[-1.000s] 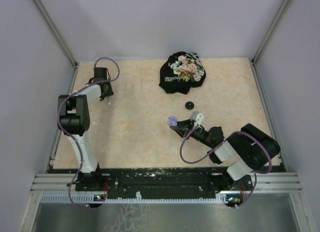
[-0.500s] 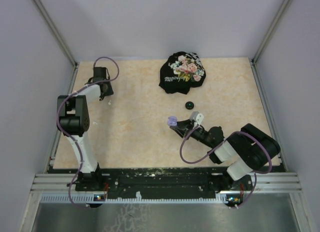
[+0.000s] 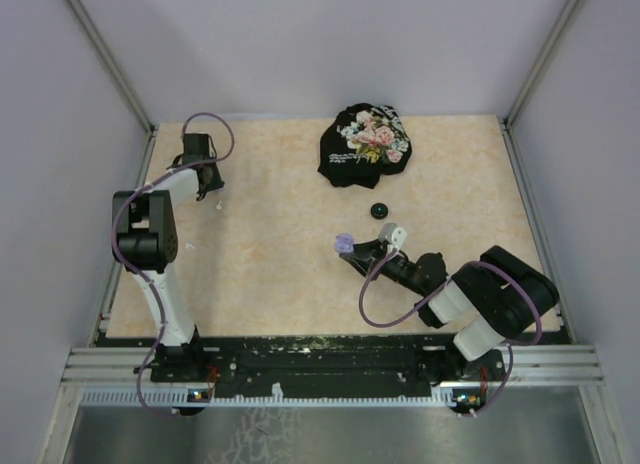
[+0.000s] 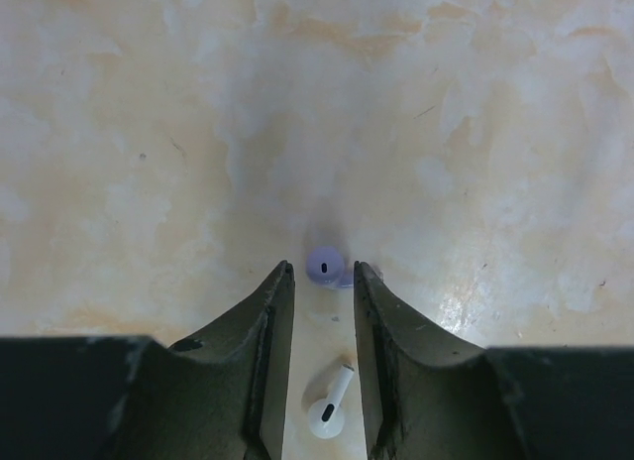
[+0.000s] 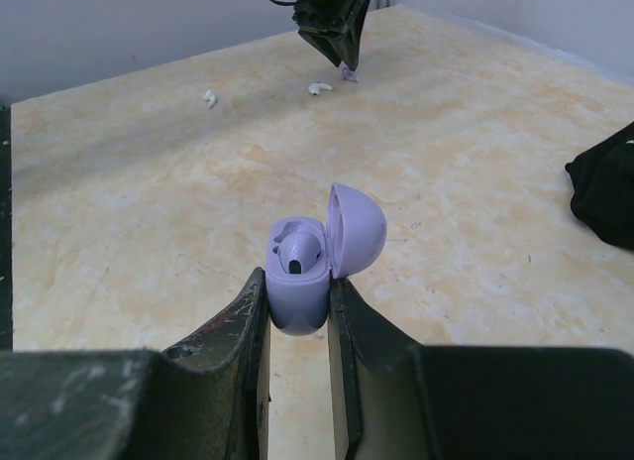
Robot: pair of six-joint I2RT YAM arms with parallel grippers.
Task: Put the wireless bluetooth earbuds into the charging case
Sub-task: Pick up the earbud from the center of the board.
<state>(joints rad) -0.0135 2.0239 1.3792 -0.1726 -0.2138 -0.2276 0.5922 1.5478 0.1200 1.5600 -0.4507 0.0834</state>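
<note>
Overhead, a white earbud [image 3: 218, 206] at the far left is just a speck, and the small black round thing [image 3: 379, 210] is too tiny to identify. On the right wrist cam the black cloth [image 5: 606, 187] is chopped off by the right edge. The charging case [image 5: 352, 232] has its bottom buried in the right pincer [image 5: 297, 279].

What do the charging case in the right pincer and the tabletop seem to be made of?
The charging case: probably smooth moulded plastic, lavender, with a soft sheen on its open domed lid. The tabletop: a hard, fairly glossy beige surface with a marbled pattern, possibly laminate or stone; the look leaves that open.
</note>
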